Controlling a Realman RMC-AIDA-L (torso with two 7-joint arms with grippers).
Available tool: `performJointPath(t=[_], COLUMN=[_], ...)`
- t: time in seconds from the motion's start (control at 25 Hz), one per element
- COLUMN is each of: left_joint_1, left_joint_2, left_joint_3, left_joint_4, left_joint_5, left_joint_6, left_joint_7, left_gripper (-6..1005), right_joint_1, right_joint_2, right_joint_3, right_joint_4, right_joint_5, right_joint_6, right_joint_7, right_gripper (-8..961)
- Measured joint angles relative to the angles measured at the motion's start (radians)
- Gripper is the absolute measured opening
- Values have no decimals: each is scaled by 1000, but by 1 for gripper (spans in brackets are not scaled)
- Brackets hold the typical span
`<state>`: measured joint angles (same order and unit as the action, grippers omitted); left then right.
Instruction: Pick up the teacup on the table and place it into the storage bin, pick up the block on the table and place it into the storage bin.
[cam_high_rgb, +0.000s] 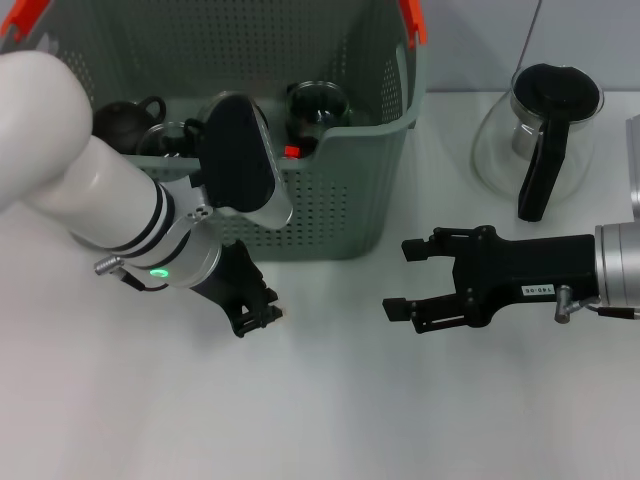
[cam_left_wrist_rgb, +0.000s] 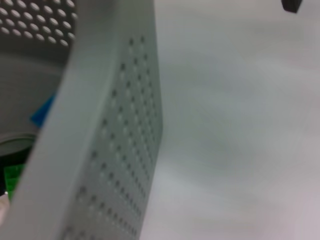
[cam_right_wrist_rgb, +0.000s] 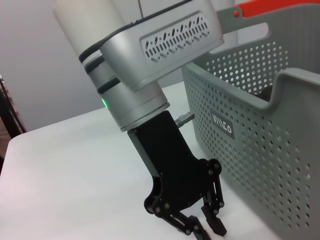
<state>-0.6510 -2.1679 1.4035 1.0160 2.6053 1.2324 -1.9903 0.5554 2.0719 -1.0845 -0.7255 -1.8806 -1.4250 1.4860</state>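
Plastics, glass and matt white on my screen.
I see the storage bin (cam_high_rgb: 340, 190) as matt grey-green perforated plastic, the table (cam_high_rgb: 330, 420) smooth and matt white, the carafe (cam_high_rgb: 535, 140) clear glossy glass with a black plastic handle, and the left arm's shell (cam_high_rgb: 60, 150) glossy white.

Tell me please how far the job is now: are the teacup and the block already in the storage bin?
The small pale block remains on the table. The storage bin holds dark cup-like items and a red piece, plus blue and green bits in the left wrist view; which is the teacup I cannot confirm. The left gripper, jaws partly closed, and right gripper, jaws open, hold nothing before the bin. Picking up the block and placing it in the bin is left.
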Motion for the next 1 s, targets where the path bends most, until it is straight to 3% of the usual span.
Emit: performJointPath(t=[0.16,0.32,0.44,0.6,0.72,0.8,0.84,0.88,1.0], left_joint_1=[-3,2,24,53,40,-1,-1,-55,-113], left_joint_2=[1,-1,-3,-2,7,23,23,54,103], left_joint_3=[-2,-9,-51,-201,-394,-530,-530,-630,-650], left_joint_4=[10,45,137,267,330,359,359,340,232], left_joint_5=[-4,-8,-65,-267,-432,-491,-491,-511,-510], left_joint_6=[8,58,201,455,564,552,552,456,334], left_joint_7=[-7,-14,-23,-43,-58,-66,-66,-69,-68], left_gripper=[138,136,135,133,131,130,130,130,131], right_joint_1=[-2,-4,-4,-8,-19,-26,-28,-29,-28], right_joint_2=[-1,-1,-1,-8,-13,-15,-17,-18,-22], right_joint_3=[0,0,0,0,6,11,12,13,14], right_joint_4=[0,0,1,5,9,10,9,9,12], right_joint_5=[0,0,0,0,0,0,0,0,0], right_joint_6=[0,1,2,0,-5,-6,-8,-10,-21], right_joint_7=[1,-2,-1,5,6,7,7,7,7], right_gripper=[927,927,927,927,928,928,928,928,928])
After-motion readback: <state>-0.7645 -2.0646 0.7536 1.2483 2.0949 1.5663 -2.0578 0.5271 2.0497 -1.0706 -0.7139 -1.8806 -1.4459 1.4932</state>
